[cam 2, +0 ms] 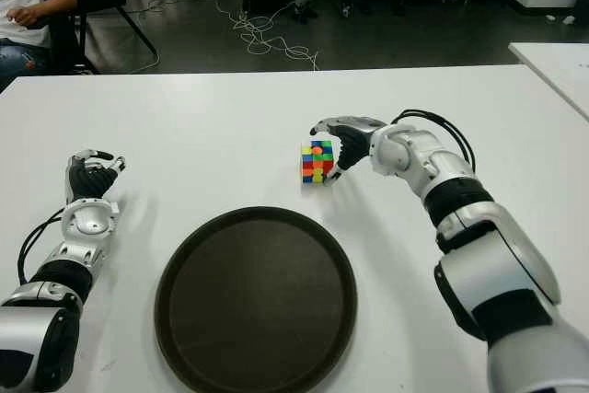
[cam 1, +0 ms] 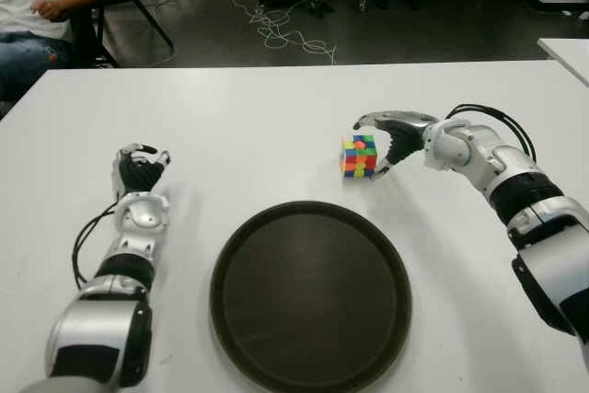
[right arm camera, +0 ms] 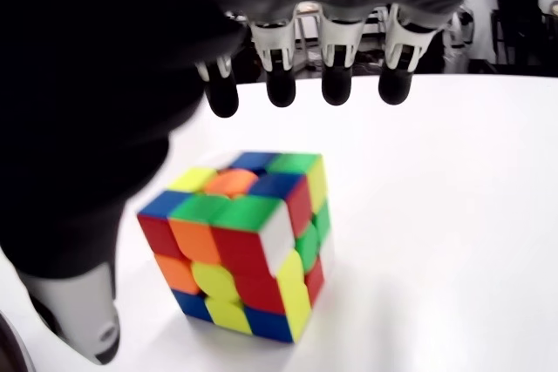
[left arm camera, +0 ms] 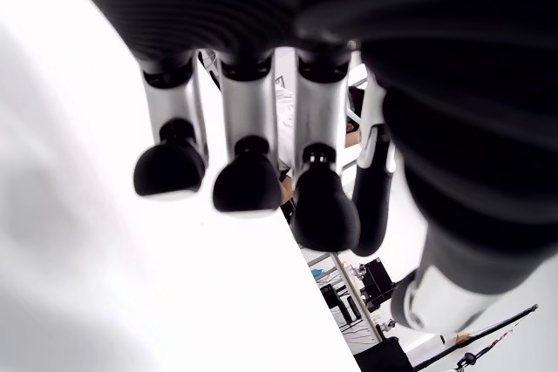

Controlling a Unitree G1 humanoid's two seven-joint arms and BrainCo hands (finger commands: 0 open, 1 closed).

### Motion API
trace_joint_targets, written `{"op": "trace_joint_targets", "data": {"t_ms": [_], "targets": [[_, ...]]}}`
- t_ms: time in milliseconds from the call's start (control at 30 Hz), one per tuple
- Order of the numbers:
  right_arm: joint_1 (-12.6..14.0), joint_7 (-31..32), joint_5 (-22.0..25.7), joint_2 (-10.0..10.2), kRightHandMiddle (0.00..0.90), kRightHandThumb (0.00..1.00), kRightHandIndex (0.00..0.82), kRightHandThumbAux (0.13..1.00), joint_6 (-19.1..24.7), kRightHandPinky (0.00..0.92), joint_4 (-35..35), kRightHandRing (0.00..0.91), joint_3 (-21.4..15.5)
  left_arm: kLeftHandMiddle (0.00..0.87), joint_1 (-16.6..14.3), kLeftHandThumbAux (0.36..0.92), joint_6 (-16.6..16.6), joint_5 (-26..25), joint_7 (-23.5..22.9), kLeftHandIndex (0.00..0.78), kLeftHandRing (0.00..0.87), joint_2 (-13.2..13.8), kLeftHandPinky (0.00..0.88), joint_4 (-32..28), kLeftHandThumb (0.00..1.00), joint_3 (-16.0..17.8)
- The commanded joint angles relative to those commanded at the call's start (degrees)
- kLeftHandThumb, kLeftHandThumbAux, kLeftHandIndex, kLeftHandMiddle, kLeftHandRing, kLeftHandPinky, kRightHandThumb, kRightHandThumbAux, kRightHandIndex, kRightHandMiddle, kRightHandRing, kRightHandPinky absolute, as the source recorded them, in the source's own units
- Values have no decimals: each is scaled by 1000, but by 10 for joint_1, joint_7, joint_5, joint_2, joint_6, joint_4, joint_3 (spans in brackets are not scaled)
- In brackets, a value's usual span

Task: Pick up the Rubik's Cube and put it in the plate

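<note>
Early stage: Rubik's Cube (cam 1: 359,156) sits on table (cam 1: 276,117) behind plate (cam 1: 310,294), not grasped. R hand (cam 1: 391,140) spread wide around it; L hand (cam 1: 140,172) idle, fingers curled, left of plate.

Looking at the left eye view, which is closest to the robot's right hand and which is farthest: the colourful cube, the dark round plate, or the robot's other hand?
From the right hand:
1. Rubik's Cube, right beside its open fingers, on the white table.
2. Plate, nearer the robot, toward the middle.
3. Left hand, far across on the robot's left, holding nothing.
</note>
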Motion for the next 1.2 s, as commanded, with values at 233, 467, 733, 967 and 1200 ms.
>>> {"op": "trace_joint_targets", "data": {"t_ms": [233, 467, 733, 967, 1200], "targets": [[-10, 10, -13, 5, 0, 0, 0, 695, 20, 0, 11, 0, 17, 813, -1, 704, 1, -2, -2, 442, 814, 0, 805, 5, 711, 0], [-18, 11, -29, 7, 0, 0, 0, 722, 27, 0, 20, 0, 35, 811, -1, 704, -5, -7, -6, 442, 810, -1, 800, 7, 711, 5], [-28, 0, -26, 10, 0, 0, 0, 719, 19, 0, 31, 0, 33, 813, -1, 704, -8, -7, -5, 442, 812, -3, 799, 7, 711, 5], [-30, -9, -22, 10, 0, 0, 0, 736, 12, 0, 33, 0, 29, 810, -2, 704, -3, -7, -4, 442, 810, -4, 796, 5, 711, 5], [-43, -17, -23, 16, 0, 0, 0, 764, 12, 2, 50, 0, 29, 813, -3, 704, 3, -8, -8, 442, 814, -4, 806, 5, 711, 6]]}}
